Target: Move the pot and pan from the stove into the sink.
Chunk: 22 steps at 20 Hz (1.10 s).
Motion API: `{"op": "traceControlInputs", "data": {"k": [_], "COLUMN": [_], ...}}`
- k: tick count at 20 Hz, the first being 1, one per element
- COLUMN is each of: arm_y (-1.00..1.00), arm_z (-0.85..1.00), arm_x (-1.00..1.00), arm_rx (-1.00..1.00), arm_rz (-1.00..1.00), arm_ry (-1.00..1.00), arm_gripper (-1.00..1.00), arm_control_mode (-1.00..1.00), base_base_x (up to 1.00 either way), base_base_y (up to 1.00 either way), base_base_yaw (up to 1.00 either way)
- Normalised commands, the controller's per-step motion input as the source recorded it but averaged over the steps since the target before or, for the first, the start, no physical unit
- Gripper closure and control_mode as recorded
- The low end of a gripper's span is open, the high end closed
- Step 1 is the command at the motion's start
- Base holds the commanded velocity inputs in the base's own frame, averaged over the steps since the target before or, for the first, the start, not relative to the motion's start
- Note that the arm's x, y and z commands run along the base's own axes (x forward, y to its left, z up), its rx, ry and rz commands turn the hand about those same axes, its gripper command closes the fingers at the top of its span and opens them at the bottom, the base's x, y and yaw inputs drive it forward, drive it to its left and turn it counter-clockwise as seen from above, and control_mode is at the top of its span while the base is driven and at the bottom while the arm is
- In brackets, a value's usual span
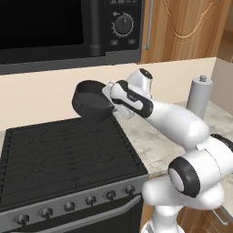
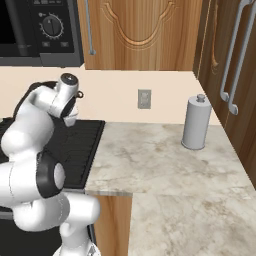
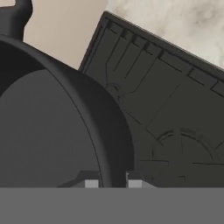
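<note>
Hand view shows the end effector (image 3: 113, 181) pinching the pot (image 3: 52, 127) rim above the stove (image 3: 175, 118).

A: What sits closest to the camera?

B: The pot (image 3: 48, 131), black and deep, its curved wall running from the upper left down to the bottom middle. One loop handle pokes up at the top left.

A: And the end effector (image 3: 113, 183)?

B: Its fingertips (image 3: 91, 183) stand on either side of the pot's rim, pinched onto the wall.

A: Behind it?

B: The stove (image 3: 175, 122) with dark grates, tilted across the view, and marbled table (image 3: 175, 26) beyond.
</note>
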Motion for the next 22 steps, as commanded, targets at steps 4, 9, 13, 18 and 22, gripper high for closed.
{"op": "traceControlInputs", "data": {"k": [4,9,13,18,22], "arm_y": [-0.41,-0.27,-0.11,0.00,-0.13], "arm_z": [0.33,0.38,0.42,0.36,0.17], "arm_x": [-1.00,-1.00,-1.00,-1.00,-1.00], "arm_rx": [0.00,-0.04,-0.10,-0.21,-0.19], "arm_rz": [0.08,0.10,0.13,0.14,0.11], "arm_ry": [-0.10,-0.06,-0.02,0.00,0.00], "arm_gripper": [1.00,1.00,1.00,1.00,1.00], "arm_control_mode": [-1.00,-1.00,-1.00,-1.00,-1.00], "base_base_x": [0.00,0.00,0.00,0.00,0.00], "base_base_y": [0.00,0.00,0.00,0.00,0.00], "base_base_yaw": [0.00,0.00,0.00,0.00,0.00]}}
